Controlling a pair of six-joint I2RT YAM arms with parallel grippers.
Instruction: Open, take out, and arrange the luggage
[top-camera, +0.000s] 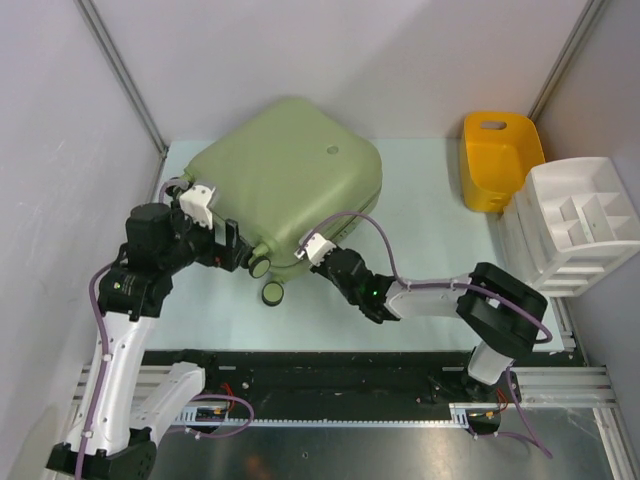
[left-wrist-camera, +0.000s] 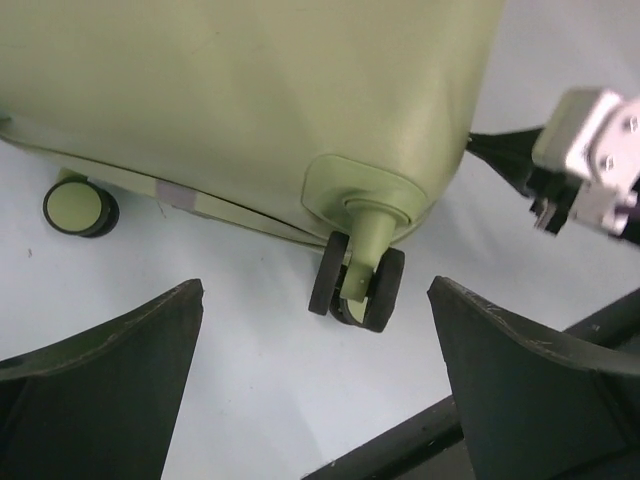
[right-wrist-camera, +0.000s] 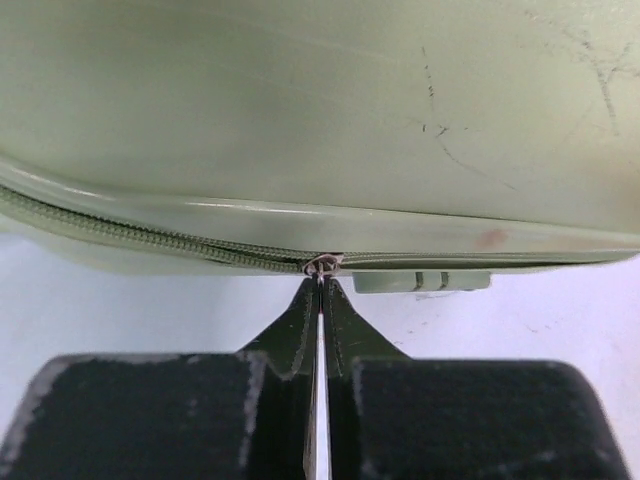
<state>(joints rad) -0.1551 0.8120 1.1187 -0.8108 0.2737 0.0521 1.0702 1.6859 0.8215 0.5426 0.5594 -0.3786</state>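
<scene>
Sage-green luggage (top-camera: 285, 160) lies shut and flat on the table (top-camera: 420, 240), toward its far left. Right gripper (right-wrist-camera: 321, 285) is clenched on the zip pull (right-wrist-camera: 323, 264) at the case's near edge. Left gripper (left-wrist-camera: 315, 288) gapes wide, grasping nothing, straddling a corner wheel (left-wrist-camera: 358, 285) without touching it.

Right claw (right-wrist-camera: 320, 285) tips together at the zipper slider (right-wrist-camera: 322, 264) on the luggage (right-wrist-camera: 300, 100) seam.

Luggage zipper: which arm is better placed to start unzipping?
Right. The right gripper is shut on the zipper pull at the luggage seam. The left gripper is open, facing a corner wheel, holding nothing.
</scene>
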